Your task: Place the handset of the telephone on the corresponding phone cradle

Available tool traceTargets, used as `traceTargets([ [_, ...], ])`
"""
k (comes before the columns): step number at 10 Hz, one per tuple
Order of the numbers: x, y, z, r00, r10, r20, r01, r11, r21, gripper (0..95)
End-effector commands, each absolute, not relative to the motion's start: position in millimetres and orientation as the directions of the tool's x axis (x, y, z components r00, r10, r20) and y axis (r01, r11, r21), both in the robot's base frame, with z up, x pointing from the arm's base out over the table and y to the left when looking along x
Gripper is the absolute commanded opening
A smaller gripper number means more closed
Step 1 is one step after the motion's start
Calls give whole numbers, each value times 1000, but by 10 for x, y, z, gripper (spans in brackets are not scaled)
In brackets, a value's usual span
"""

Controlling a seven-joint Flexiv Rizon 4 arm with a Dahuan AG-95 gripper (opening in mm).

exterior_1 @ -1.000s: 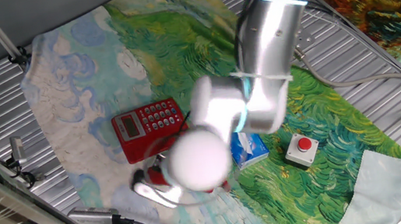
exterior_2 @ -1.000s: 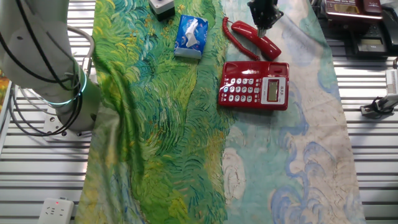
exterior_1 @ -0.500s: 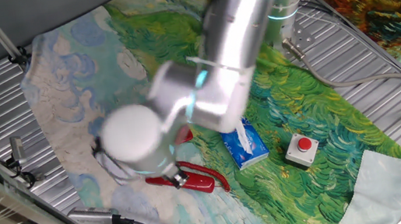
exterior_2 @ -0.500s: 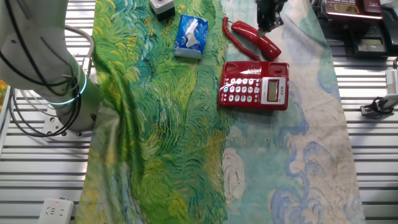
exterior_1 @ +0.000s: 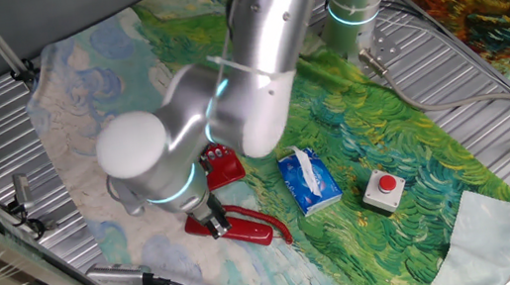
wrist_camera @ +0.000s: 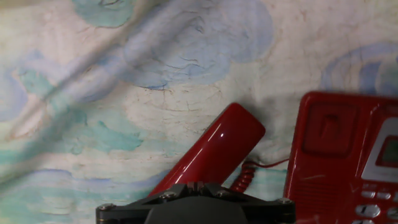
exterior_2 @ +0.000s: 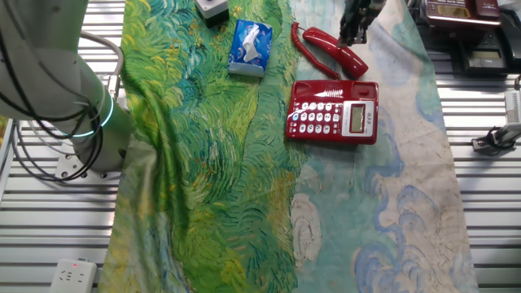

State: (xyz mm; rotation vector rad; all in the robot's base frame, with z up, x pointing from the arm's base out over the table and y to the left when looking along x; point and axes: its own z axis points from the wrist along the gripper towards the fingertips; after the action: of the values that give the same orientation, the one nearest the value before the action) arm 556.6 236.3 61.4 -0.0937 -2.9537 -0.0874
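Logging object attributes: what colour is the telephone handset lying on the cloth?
Glossy red; the handset shows best in the hand view.

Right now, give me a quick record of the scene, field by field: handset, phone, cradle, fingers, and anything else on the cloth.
handset: the handset lies on the painted cloth, off the base, cord attached
telephone: the telephone sits beside it, keypad up
cradle: the phone cradle holds nothing
fingers: the gripper is above the handset; the fingers are shut
other items: tissue pack; grey box with a red button
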Motion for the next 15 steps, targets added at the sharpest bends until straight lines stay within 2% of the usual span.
traceTargets([
  [1,5568,2361,609,-979,79,187,90,994,55,0],
  [5,5568,2361,609,-980,101,174,111,992,51,0],
  [6,5568,2361,609,-979,101,175,111,992,52,190],
  [9,5568,2361,609,-979,105,175,116,992,51,190],
  [10,5568,2361,609,-979,106,175,117,992,52,380],
  [15,5568,2361,609,-977,133,167,142,989,47,380],
])
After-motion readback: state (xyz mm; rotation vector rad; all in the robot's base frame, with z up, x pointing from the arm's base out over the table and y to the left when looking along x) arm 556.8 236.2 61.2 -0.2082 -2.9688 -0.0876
